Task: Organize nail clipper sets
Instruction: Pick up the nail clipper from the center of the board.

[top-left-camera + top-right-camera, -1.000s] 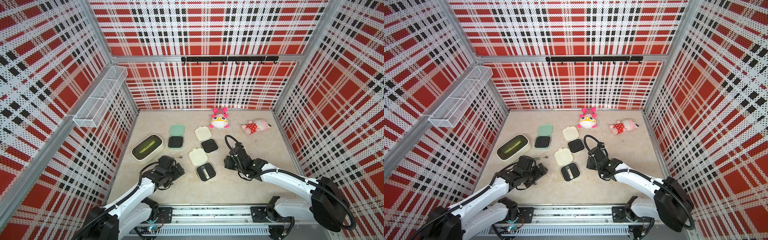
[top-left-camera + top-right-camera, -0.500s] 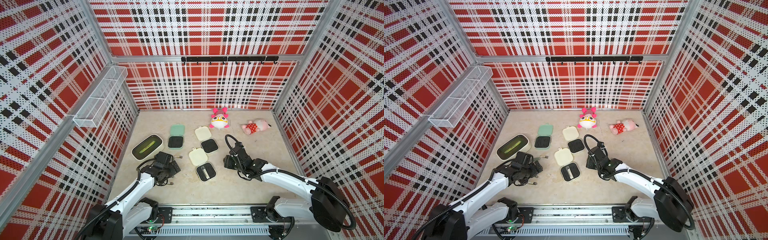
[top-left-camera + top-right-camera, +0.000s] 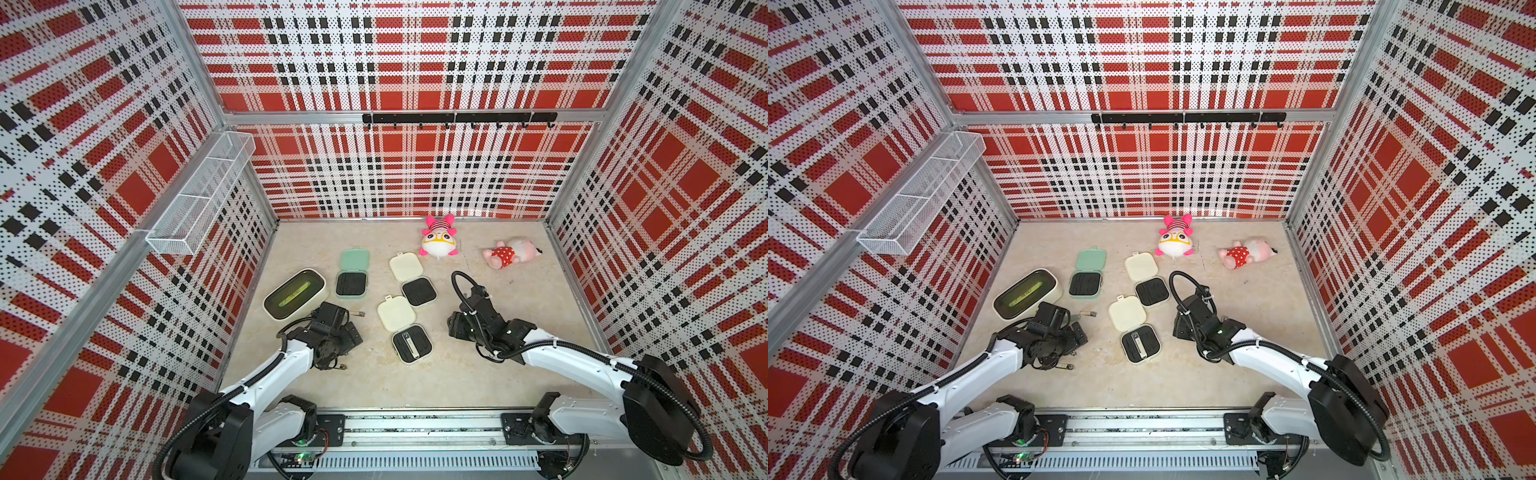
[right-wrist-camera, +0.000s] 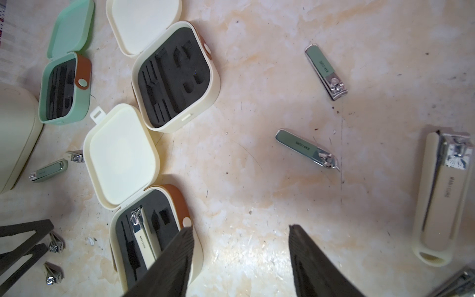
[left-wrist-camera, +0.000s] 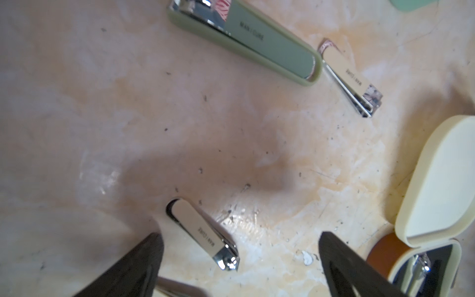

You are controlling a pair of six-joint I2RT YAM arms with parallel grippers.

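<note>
Here, the nearer cream case (image 4: 120,159) holds one clipper (image 4: 140,231) in black foam (image 4: 151,203); left end effector (image 5: 240,234) and right end effector (image 4: 240,227) gape.

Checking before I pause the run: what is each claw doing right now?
Left claw: open, holding nothing; a small silver clipper lies ungripped in its gap.
Right claw: open, holding nothing.
</note>
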